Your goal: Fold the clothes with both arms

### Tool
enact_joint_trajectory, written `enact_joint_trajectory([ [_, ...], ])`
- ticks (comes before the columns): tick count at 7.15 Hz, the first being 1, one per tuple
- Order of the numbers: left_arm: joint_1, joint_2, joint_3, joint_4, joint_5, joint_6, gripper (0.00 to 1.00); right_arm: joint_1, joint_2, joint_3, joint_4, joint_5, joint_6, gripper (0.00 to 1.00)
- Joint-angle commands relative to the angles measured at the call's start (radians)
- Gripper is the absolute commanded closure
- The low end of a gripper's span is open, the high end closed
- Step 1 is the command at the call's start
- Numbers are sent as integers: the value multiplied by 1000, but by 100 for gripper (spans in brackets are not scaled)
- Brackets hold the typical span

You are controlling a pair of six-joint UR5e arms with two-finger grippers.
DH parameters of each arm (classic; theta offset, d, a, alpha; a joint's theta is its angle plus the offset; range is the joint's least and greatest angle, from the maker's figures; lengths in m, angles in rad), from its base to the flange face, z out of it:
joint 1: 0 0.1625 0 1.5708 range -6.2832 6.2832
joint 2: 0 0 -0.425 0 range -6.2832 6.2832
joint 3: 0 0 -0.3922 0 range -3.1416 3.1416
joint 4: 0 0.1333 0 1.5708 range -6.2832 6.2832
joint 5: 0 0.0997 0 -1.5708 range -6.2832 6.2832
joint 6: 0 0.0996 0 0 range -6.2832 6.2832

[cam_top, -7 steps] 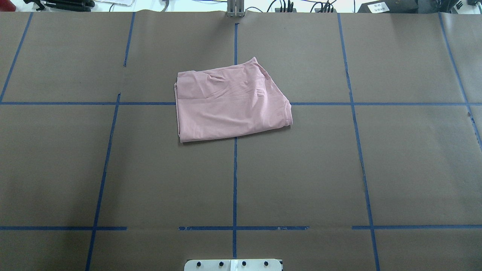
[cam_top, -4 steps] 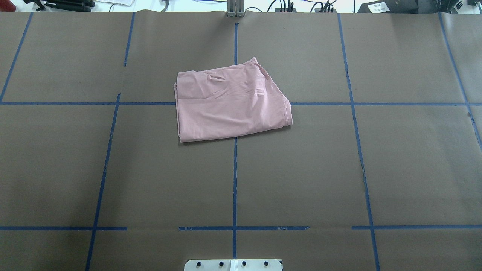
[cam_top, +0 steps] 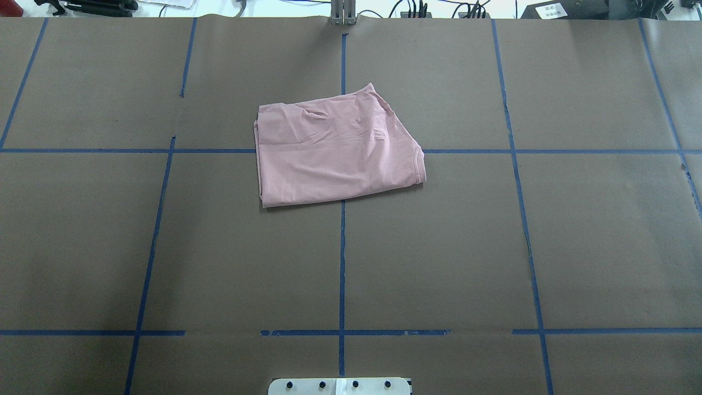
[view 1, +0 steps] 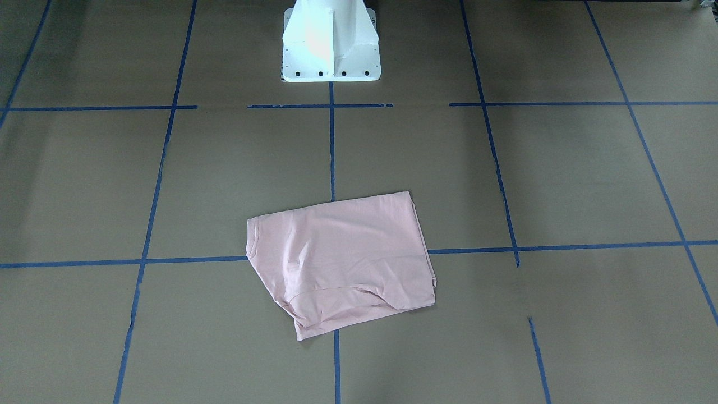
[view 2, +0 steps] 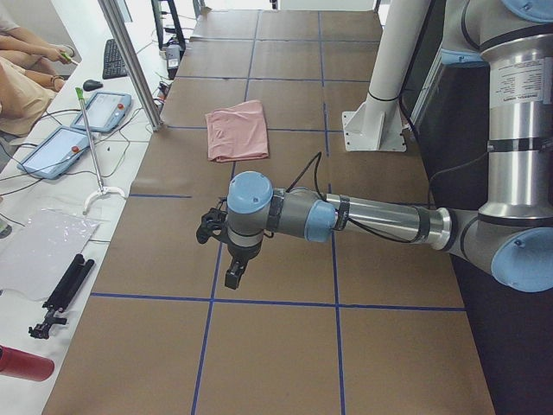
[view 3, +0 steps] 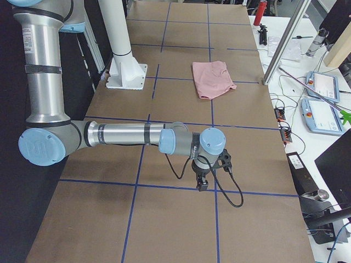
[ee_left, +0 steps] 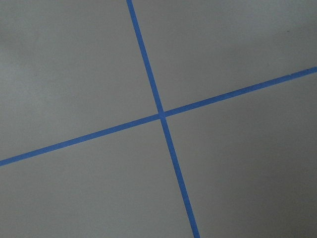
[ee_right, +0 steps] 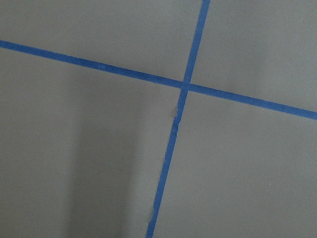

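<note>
The clothes are one pale pink T-shirt [cam_top: 334,148], folded into a compact, slightly skewed rectangle. It lies flat on the brown paper past the table's middle [view 1: 342,258], small and far off in both side views [view 2: 238,130] [view 3: 213,78]. No print shows on it. My left arm reaches out high over the table's left end, its gripper [view 2: 232,275] pointing down, far from the shirt. My right gripper [view 3: 201,183] hangs likewise over the right end. I cannot tell whether either is open or shut. Both wrist views show only brown paper and crossing blue tape.
Blue tape lines [cam_top: 342,263] divide the brown table cover into a grid. The white pedestal base [view 1: 330,45] stands at the robot's edge. Beyond the far edge are a slanted metal post [view 2: 130,60], tablets [view 2: 104,111], tools, cables and a seated person [view 2: 22,78].
</note>
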Motion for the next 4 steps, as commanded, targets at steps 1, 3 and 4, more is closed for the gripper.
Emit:
enact_joint_trajectory([
  [1,-1,10,1,0,-2,0,0,-11,-5,-1,-1,21,0,0],
  [3,1,8,10,-5,-1,2,0,-11,-12,-1,0,29,0,0],
  [4,1,8,19,-5,-1,3,0,-11,-9,0,0,28,0,0],
])
